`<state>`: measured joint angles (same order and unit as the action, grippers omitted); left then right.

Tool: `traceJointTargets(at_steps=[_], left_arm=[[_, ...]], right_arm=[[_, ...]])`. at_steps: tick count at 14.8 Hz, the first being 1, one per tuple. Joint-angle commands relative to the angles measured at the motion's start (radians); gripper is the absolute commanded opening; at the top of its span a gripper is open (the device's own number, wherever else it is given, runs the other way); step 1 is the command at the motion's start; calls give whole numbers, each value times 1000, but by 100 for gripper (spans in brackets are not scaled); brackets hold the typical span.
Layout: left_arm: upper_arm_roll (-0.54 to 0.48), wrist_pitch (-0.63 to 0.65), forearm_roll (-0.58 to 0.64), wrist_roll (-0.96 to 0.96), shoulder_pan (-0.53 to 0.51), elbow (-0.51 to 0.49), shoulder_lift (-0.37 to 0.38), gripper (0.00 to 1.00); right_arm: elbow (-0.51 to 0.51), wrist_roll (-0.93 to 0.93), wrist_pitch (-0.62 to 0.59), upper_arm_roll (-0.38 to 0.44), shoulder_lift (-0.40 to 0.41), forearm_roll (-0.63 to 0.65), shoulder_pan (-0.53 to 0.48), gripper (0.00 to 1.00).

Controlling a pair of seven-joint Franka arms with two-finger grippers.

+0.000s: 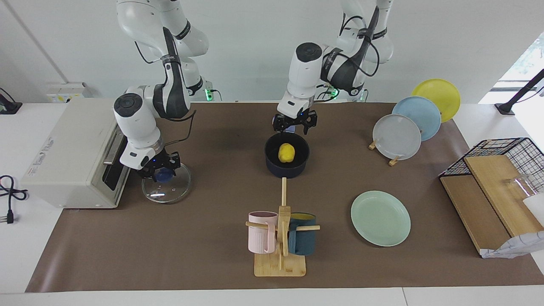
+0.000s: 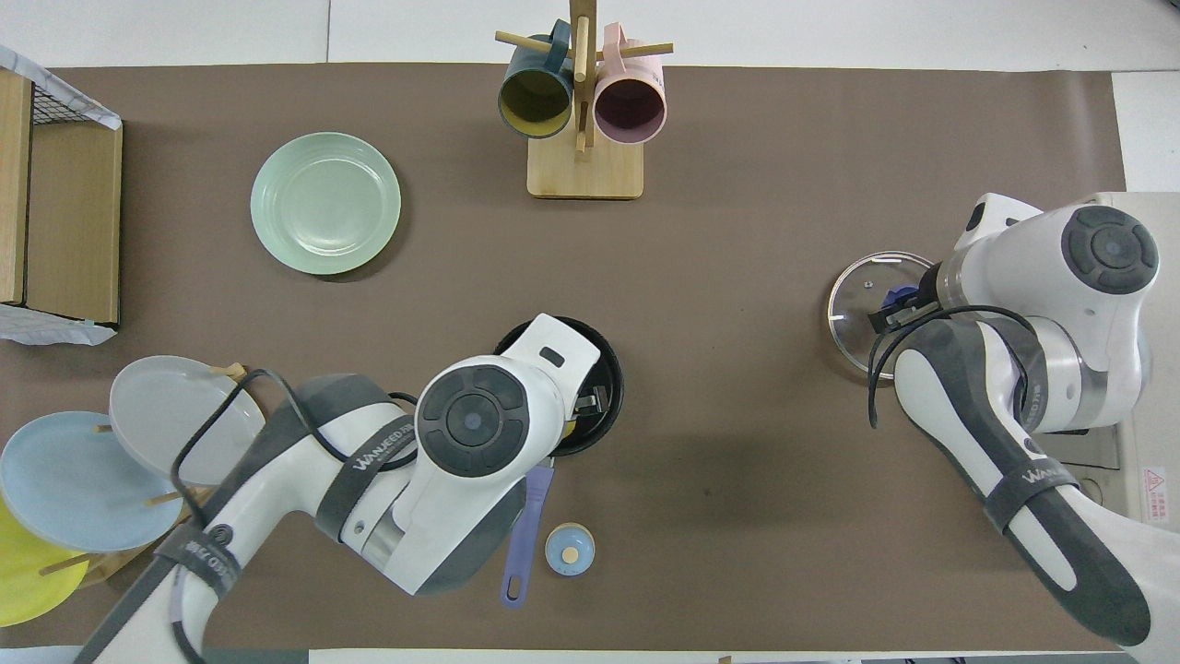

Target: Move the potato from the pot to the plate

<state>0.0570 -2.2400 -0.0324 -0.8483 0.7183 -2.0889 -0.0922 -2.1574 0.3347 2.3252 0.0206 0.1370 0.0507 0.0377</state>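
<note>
The yellow potato [image 1: 287, 153] lies in the dark navy pot [image 1: 272, 163] in the middle of the table. The pot's blue handle [image 2: 525, 521] points toward the robots. My left gripper [image 1: 294, 124] hangs open just above the pot's rim, on the handle side, and does not touch the potato. In the overhead view my left arm covers most of the pot [image 2: 608, 364] and the potato. The mint-green plate [image 1: 380, 218] lies bare, farther from the robots, toward the left arm's end; it also shows in the overhead view [image 2: 325, 203]. My right gripper [image 1: 158, 169] is shut on the blue knob of a glass lid [image 1: 170, 189].
A toaster oven [image 1: 76, 153] stands beside the lid at the right arm's end. A mug rack [image 1: 280, 238] with a pink and a teal mug stands farther out than the pot. A plate rack [image 1: 408, 127], a small blue knob [image 2: 570, 550] and a wire basket [image 1: 505, 170] are also here.
</note>
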Motion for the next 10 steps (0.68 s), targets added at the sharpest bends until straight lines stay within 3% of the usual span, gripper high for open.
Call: traceJointTargets(at_steps=[1, 2, 3, 4, 6, 10], left_arm=[[-20, -67, -11, 8, 17, -8, -55, 100], [-20, -75, -11, 26, 17, -8, -66, 100], [-20, -78, -11, 32, 17, -8, -72, 100], [-20, -85, -11, 37, 17, -8, -79, 100], [-20, -99, -9, 69, 17, -8, -101, 100], [-22, -98, -9, 120, 9, -8, -104, 100]], right_arm=[[-68, 15, 22, -15, -51, -37, -21, 55], [-73, 15, 20, -15, -51, -40, -30, 65], [-67, 15, 17, -15, -50, -45, -30, 93], [-55, 14, 8, -15, -46, -58, -30, 100], [20, 12, -68, -15, -40, -92, -22, 100], [325, -106, -433, -16, -48, -94, -21, 100]])
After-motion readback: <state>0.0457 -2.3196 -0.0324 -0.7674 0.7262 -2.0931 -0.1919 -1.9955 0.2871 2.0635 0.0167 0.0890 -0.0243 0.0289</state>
